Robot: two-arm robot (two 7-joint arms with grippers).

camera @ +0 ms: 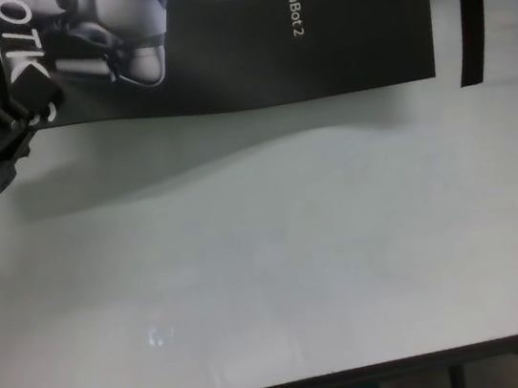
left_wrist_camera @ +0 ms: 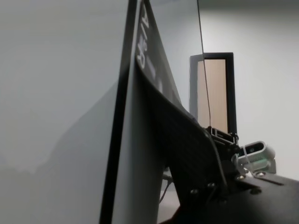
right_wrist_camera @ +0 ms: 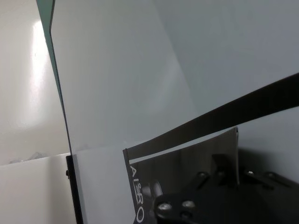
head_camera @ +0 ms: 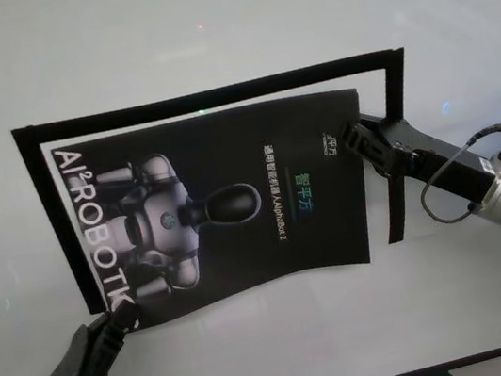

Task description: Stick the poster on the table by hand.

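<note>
Your white table (head_camera: 205, 23) fills the view, with black tape strips (head_camera: 208, 98) framing the spot. The poster (head_camera: 234, 205) hangs just above it inside that frame, bowed along its near edge, so treat it as light, floppy and glossy-slick; hold it only at the corners. Your right gripper (head_camera: 357, 138) is pinched onto the poster's far right corner, beside the right-hand strip. Your left gripper (head_camera: 111, 317) is clamped on the near left corner, by the white letters (head_camera: 95, 232).
</note>
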